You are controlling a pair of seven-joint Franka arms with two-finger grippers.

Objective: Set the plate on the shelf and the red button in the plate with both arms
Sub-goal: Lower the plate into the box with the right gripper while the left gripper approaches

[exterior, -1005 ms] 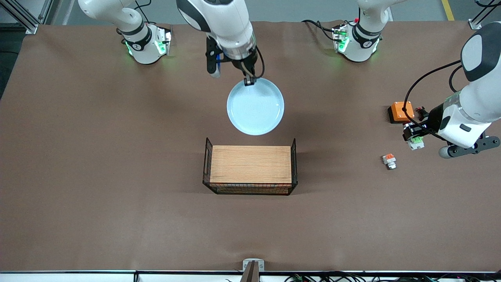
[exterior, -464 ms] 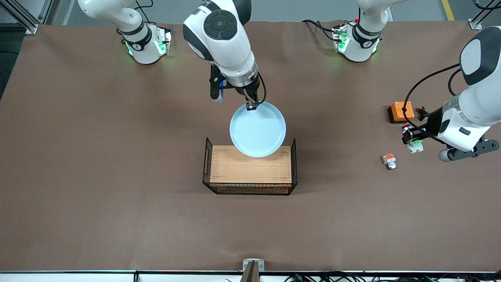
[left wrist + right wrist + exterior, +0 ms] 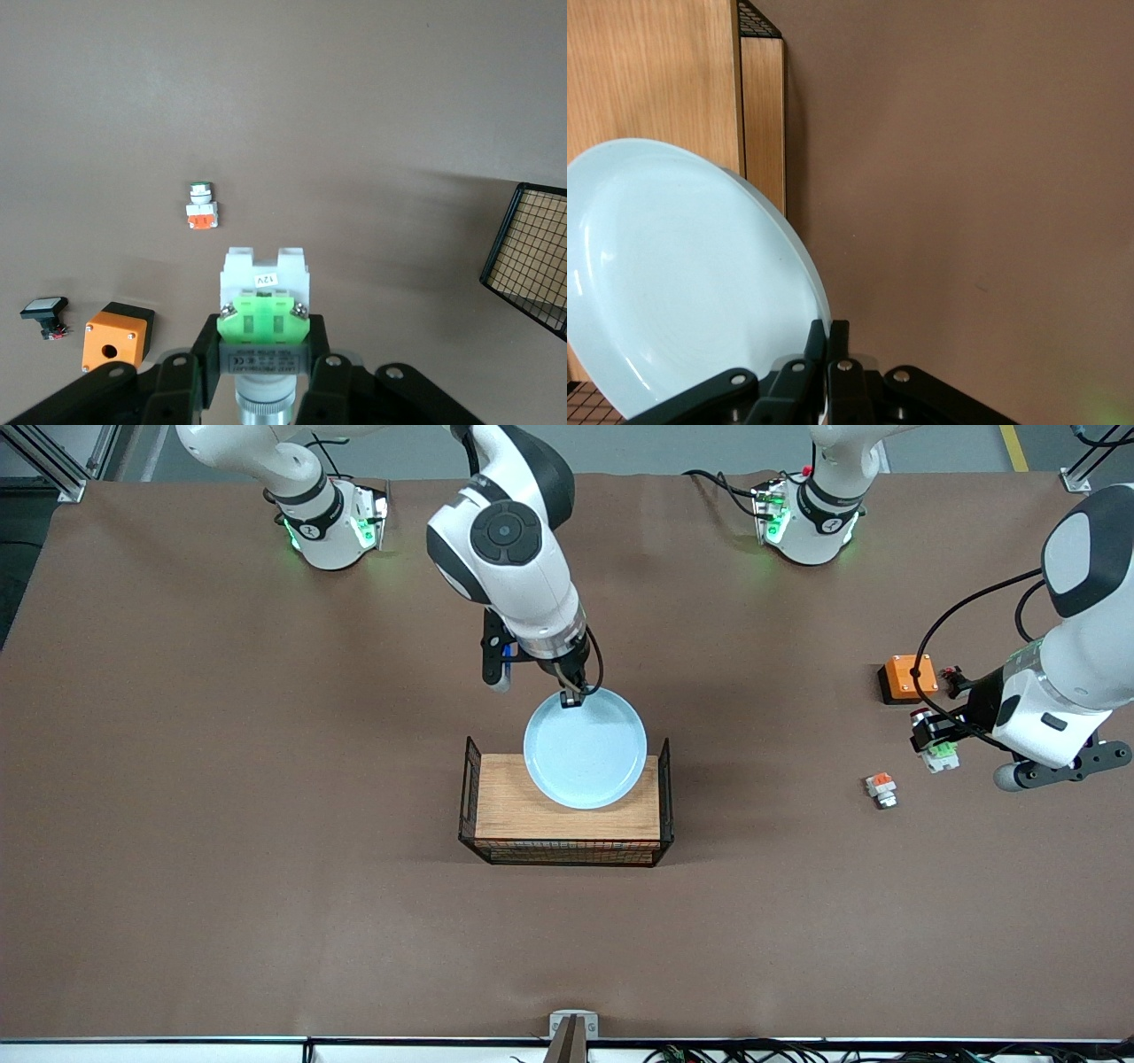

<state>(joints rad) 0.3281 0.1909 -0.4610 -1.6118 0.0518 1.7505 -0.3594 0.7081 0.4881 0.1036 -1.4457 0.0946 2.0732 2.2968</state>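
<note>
My right gripper (image 3: 570, 696) is shut on the rim of the pale blue-white plate (image 3: 585, 748) and holds it over the wooden-floored wire basket (image 3: 505, 806). In the right wrist view the plate (image 3: 673, 274) fills one side and my fingers (image 3: 829, 341) pinch its edge. My left gripper (image 3: 932, 740) is shut on the red button (image 3: 941, 752) and holds it above the table near the left arm's end. In the left wrist view the button's green block (image 3: 264, 319) and white body sit between my gripper's (image 3: 264, 350) jaws; its red cap is hidden.
An orange box with a hole (image 3: 908, 677) sits on the table near my left gripper, also in the left wrist view (image 3: 115, 336). A white part with an orange-red block (image 3: 881, 788) lies nearer the front camera. A small white-topped part (image 3: 44, 312) lies beside the orange box.
My right arm has carried the plate toward the front camera and lower, from beside the basket to over it. My left gripper with the button has barely moved.
</note>
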